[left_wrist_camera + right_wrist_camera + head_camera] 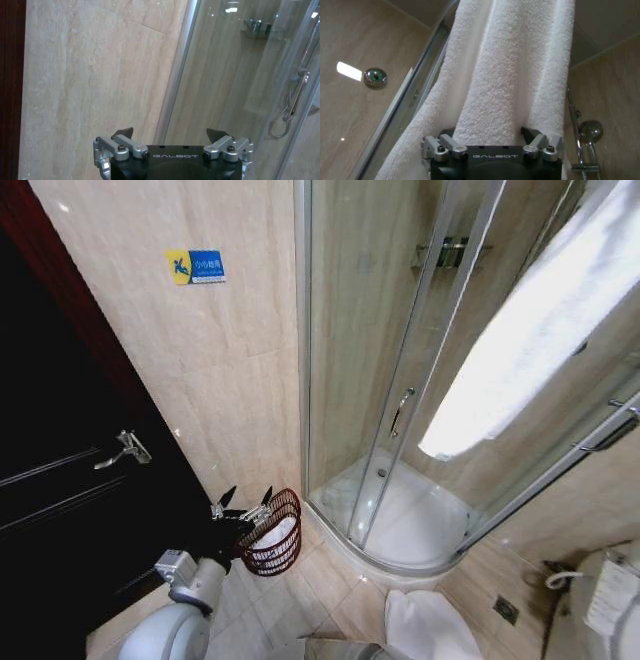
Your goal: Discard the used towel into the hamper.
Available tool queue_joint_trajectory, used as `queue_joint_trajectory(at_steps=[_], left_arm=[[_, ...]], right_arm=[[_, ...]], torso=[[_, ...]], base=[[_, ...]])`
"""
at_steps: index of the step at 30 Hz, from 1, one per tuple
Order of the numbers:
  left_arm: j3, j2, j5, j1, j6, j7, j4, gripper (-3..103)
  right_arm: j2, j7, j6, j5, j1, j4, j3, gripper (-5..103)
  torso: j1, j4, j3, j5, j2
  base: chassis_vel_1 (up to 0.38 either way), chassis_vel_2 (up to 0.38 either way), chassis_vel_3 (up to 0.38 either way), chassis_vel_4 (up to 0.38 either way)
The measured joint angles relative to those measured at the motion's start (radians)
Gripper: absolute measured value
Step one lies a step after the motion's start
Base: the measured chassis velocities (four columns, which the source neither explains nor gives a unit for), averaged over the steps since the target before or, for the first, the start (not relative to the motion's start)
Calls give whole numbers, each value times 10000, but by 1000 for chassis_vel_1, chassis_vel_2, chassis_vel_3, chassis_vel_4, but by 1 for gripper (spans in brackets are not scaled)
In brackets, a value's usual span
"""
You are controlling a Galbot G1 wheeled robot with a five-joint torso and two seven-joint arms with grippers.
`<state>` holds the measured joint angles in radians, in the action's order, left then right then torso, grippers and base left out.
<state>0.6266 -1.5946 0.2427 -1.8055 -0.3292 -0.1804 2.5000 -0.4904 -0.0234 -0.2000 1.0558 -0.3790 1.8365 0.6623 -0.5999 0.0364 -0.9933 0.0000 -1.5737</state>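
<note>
Item one, my right gripper (490, 137): I am closing it on a white towel (512, 71) that is hanging in long folds, its fingers set around a thick fold of the cloth at the bottom edge of the right wrist view. In the head view the same towel (535, 325) is slanting from the upper right corner down across the glass shower enclosure (400, 380). Item two, my left gripper (170, 137): I am keeping it wide apart and carrying nothing, and the head view is placing it (243, 502) low by the tiled wall (200, 350), just beside the hamper's rim. Item three, the hamper (272, 532): a reddish-brown wire basket that is standing on the floor tiles between the dark door (70, 480) and the shower tray, with something white already lying inside. Item four, a second white cloth (430, 625) is lying on the floor near the shower's curved base, well apart from the hamper. Handling note, as I am judging it: the towel is long and loose, so I am wanting a firm pinch on the whole fold and a lift high enough that the trailing end is clearing the shower door handle (400, 412); I am aiming to bring it directly above the hamper's mouth before releasing, with the left gripper staying clear of the opening so the cloth is not draping over it.
</note>
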Motion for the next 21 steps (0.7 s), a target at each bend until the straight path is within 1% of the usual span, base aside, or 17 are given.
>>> queue_joint_trajectory(at_steps=[1,4,5,6,7,8,9,12,13,16,18,19,21], left_arm=[[0,0,0,0,0,0,0,99],[-1,0,0,0,0,0,0,99],[-1,0,0,0,0,0,0,99],[0,0,0,0,0,0,0,99],[0,0,0,0,0,0,0,99],[-1,1,0,0,0,0,0,99],[-1,1,0,0,0,0,0,99],[0,0,0,0,0,0,0,99],[0,0,0,0,0,0,0,99],[-1,0,0,0,0,0,0,99],[0,0,0,0,0,0,0,99],[-1,1,0,0,0,0,0,99],[0,0,0,0,0,0,0,99]], right_arm=[[0,0,0,0,0,0,0,86],[76,-17,32,-27,-192,36,210,74],[76,-17,32,-27,-192,36,210,74],[99,-22,39,-28,-212,30,254,71],[113,-24,42,-28,-229,27,282,71],[127,-26,45,-27,-267,25,333,66],[127,-26,45,-27,-267,25,333,66],[162,-27,48,-18,-453,75,517,54],[162,-27,48,-18,-453,75,517,54],[208,-32,58,-15,-700,144,738,42],[221,-40,65,-15,-775,156,796,42],[250,-57,81,-12,-889,180,879,35],[279,-69,93,-8,-953,196,942,35]], torso=[[0,0,0,0,0],[1,-6,1,1,0],[1,-6,1,1,0],[1,-5,1,0,-1],[1,-5,1,1,0],[1,-4,1,1,-1],[1,-4,1,1,-1],[0,-2,0,1,0],[0,-2,0,1,0],[1,-3,1,0,0],[1,-3,1,0,0],[1,-3,1,1,0],[0,-2,0,1,0]], base=[[0,0,0,0],[0,0,0,0],[0,0,0,0],[0,0,0,0],[0,0,0,0],[0,0,0,0],[0,0,0,0],[0,0,0,0],[0,0,0,0],[0,0,0,0],[0,0,0,0],[0,0,0,0],[0,0,0,0]])
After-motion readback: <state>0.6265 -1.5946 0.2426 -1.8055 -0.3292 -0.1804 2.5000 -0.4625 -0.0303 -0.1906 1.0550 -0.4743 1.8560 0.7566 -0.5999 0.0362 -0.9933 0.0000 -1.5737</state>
